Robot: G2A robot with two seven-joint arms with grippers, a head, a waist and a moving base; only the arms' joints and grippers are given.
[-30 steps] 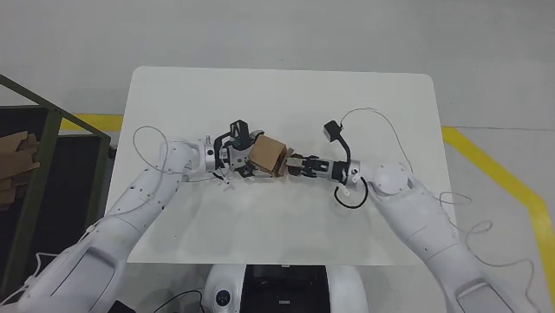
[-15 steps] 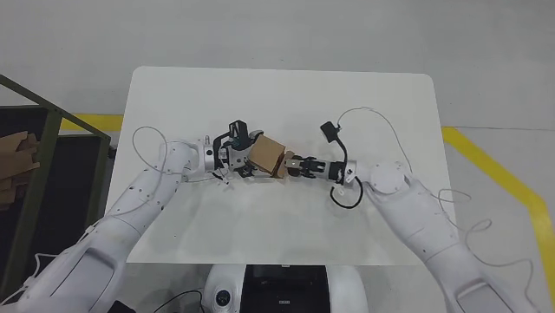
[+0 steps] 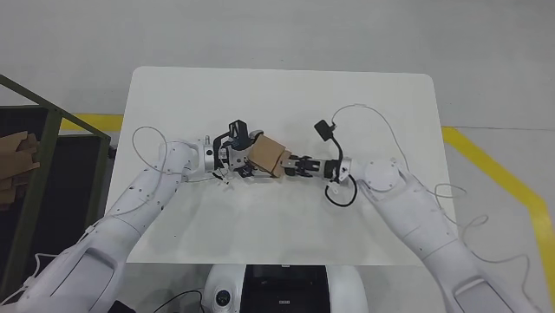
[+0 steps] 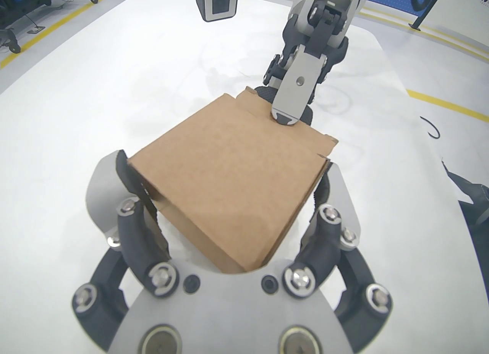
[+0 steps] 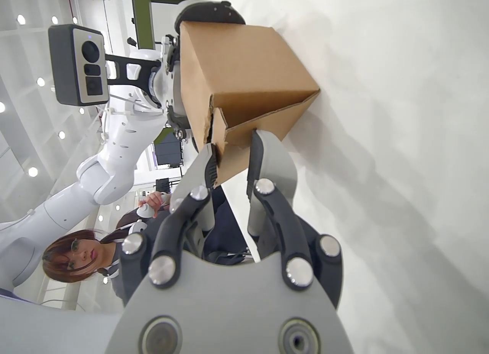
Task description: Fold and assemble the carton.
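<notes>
The carton (image 3: 267, 154) is held above the table (image 3: 364, 105) just left of the frame's centre, and it is already squared into a box. The left gripper (image 4: 225, 170) has it between its wide-open jaws. The right gripper (image 5: 233, 153), jaws narrowly apart, straddles a flap (image 5: 218, 130) at the open end. Closing that end seems to be what is left.

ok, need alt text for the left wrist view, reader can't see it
A brown carton is held above the white table, between the wide-open jaws of the left end effector. At its far edge, the right end effector straddles a flap, with one fingertip on top of the cardboard.
</notes>
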